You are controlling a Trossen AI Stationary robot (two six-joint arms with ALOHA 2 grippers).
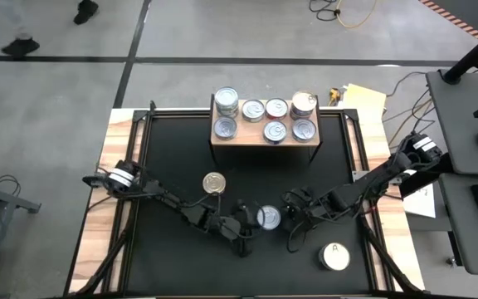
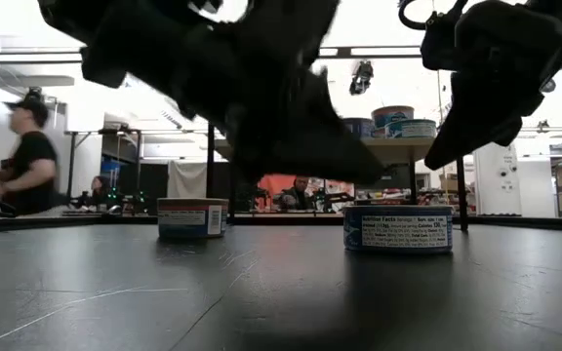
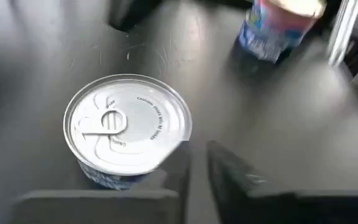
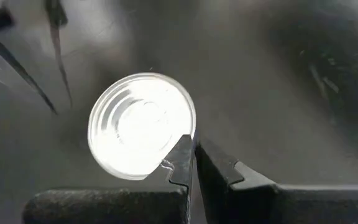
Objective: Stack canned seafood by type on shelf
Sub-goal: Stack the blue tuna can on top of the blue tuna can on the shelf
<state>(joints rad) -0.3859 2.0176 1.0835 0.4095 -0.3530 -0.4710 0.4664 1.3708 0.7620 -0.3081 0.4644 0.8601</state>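
Left wrist view: silver-topped tin [image 3: 127, 127], pull ring, blue label, just beside left gripper [image 3: 197, 163], fingers nearly together, empty; right gripper [image 4: 193, 155] closed.

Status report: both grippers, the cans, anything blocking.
Left gripper shut, empty, beside silver-topped can. Right gripper shut, close by. Nine cans on shelf; gold-topped can, white-topped can loose. Nothing blocking.

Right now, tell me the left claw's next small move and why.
Probably open the left claw and shift it over the silver-topped can: its fingers stand together beside the can, not around it, so nothing is gripped.
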